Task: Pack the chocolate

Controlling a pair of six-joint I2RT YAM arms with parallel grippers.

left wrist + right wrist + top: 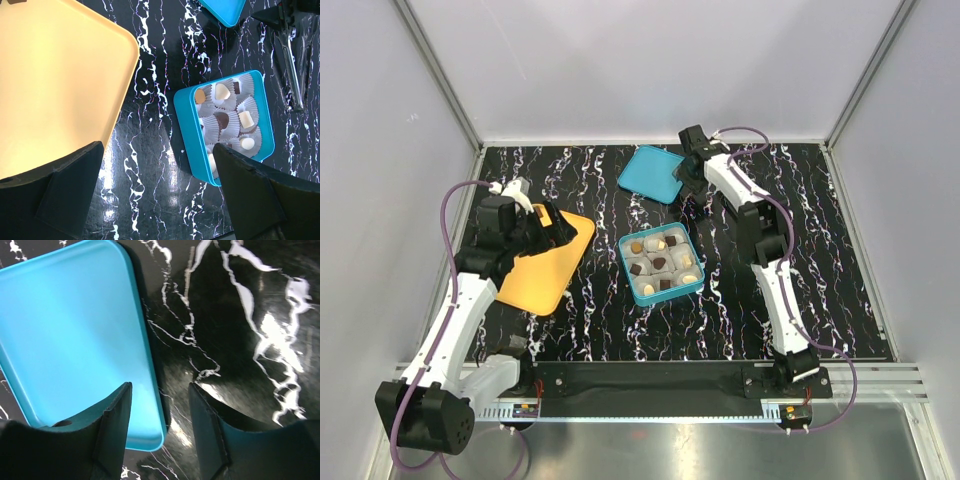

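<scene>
The chocolate [659,263], dark and pale pieces in white paper cups, fills a blue box [625,262] at mid-table. In the left wrist view the chocolate [222,120] sits in the same box [265,120]. The blue lid [651,174] lies flat behind the box. My right gripper [688,172] is at the lid's right edge. In the right wrist view it [160,387] is open, astride the edge of the lid [75,335], one finger over the lid and one over the table. My left gripper [157,150] hangs open and empty between tray and box.
An orange tray [545,270] lies at the left, partly under my left gripper [552,228]; in the left wrist view the tray [55,85] holds a brown piece. The black marbled tabletop [820,230] is walled by white panels at the back and sides.
</scene>
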